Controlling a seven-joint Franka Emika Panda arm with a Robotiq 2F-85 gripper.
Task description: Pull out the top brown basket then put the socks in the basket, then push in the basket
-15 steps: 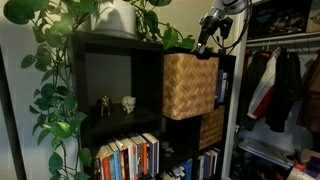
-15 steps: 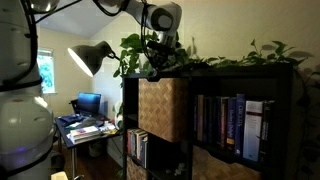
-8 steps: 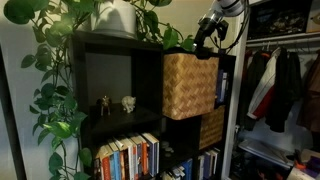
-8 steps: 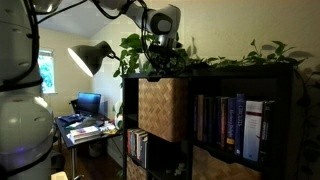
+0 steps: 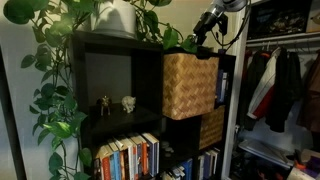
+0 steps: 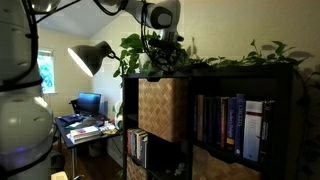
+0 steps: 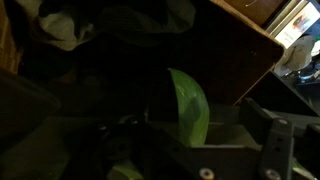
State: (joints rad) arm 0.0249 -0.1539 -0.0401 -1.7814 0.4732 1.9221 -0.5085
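Observation:
The top brown basket [image 5: 188,85] [image 6: 162,105], light tan wicker, sticks out of the upper cubby of the dark shelf in both exterior views. My gripper [image 5: 204,36] [image 6: 160,58] hangs just above the basket's top edge, among the plant leaves. In the wrist view the gripper [image 7: 195,128] has its fingers wide apart, with only a green leaf [image 7: 188,100] showing between them. A pale bundle that looks like the socks [image 7: 62,27] lies in a dark hollow at the top left of the wrist view. The exterior views do not show the socks.
A trailing plant [image 5: 60,60] [image 6: 240,55] covers the shelf top and crowds the gripper. A darker woven basket [image 5: 211,127] sits in the cubby below. Books [image 5: 128,158] [image 6: 230,125] fill other cubbies, small figurines [image 5: 127,102] stand beside the basket, and clothes [image 5: 285,85] hang nearby.
The gripper has opened and risen a little from the basket's top edge. The basket has not moved.

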